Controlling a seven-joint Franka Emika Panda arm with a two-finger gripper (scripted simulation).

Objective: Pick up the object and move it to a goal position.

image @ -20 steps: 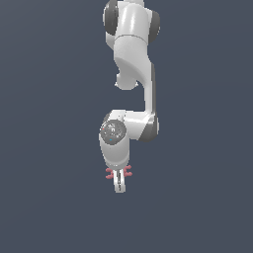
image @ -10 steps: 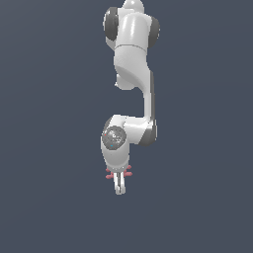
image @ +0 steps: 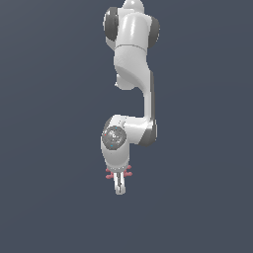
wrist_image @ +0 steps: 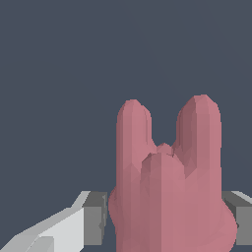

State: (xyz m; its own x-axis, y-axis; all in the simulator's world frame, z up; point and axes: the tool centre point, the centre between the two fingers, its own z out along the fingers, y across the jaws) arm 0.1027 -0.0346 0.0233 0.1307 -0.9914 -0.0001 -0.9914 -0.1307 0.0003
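Pinkish-red and stubby, the object is sitting right in my grip, so close to the wrist camera that it fills most of the lower part of that view. Two rounded prongs stick up away from me, with a shorter one bulging out in front between them. My grey finger pads sit on either side of it, pressed up against its flanks, so my jaws are pinching the object between them.

From the exterior view you can barely see it: just little red prongs poking out on both sides of my gripper fingers, which are narrower than the piece itself. My arm hangs down from above, bends at the elbow toward the exterior view's right, then the wrist drops straight down with my fingers pointing at the bottom of the scene.

Everything around me is plain dark blue-grey, can't make out any surface under the object from either camera
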